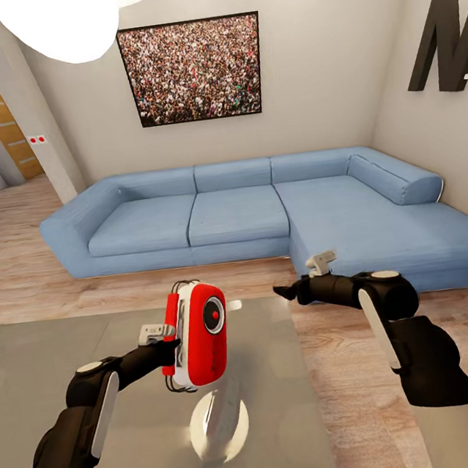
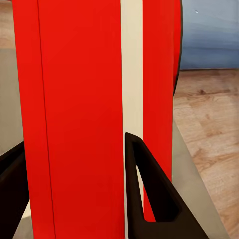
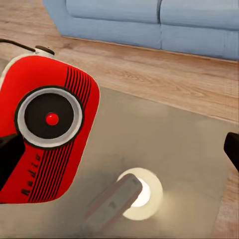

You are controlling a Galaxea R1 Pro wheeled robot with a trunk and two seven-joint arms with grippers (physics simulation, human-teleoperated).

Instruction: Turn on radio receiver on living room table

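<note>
Red-fronted radio receiver (image 1: 200,334), round dial, white sides

One radio receiver (image 1: 200,334) counted, held above one grey table (image 1: 46,377). Two grippers seen: left (image 1: 172,339), right (image 1: 284,292). One blue sofa (image 1: 261,215), one framed crowd picture (image 1: 193,70), one dark wall letter (image 1: 445,40), one wooden door (image 1: 6,127) noted.

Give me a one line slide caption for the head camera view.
Left gripper holds the red radio receiver upright above the glossy grey table; the right gripper is alongside it, blue sofa behind.
</note>
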